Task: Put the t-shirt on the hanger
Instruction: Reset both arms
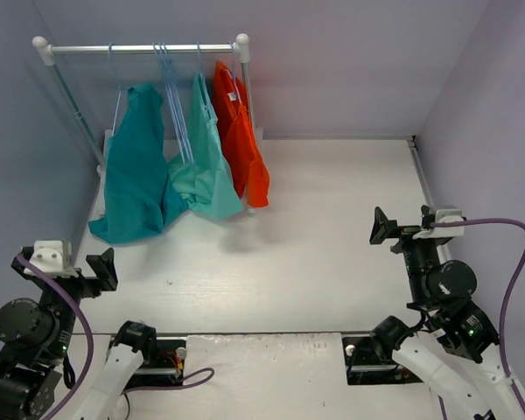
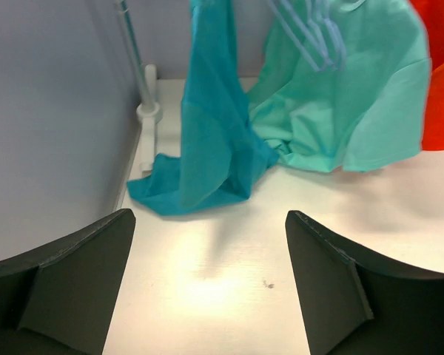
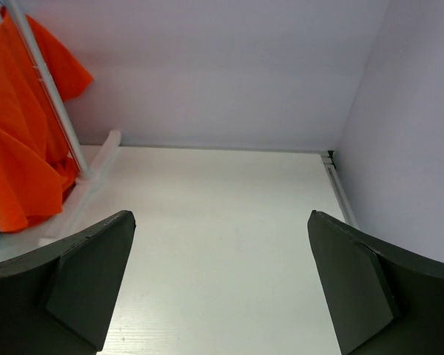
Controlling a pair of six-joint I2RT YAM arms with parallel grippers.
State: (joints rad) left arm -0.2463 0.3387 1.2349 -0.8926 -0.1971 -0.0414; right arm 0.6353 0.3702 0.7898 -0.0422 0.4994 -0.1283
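The teal t-shirt [image 1: 133,171] hangs at the left end of the rack from a thin pale-blue hanger [image 1: 115,92], and its hem trails on the table. In the left wrist view the t-shirt [image 2: 207,148] hangs straight ahead, well beyond the fingers. My left gripper [image 1: 70,262] is open and empty at the near left, far from the rack; it also shows open in its own view [image 2: 209,222]. My right gripper [image 1: 420,229] is open and empty at the right, and its own view [image 3: 220,222] shows only bare table between the fingers.
The rack bar [image 1: 140,49] also carries several empty pale-blue hangers [image 1: 171,87], a mint-green garment [image 1: 201,166] and an orange garment [image 1: 241,140]. The rack's right post [image 3: 52,96] and foot stand on the table. Walls close in on the left, back and right.
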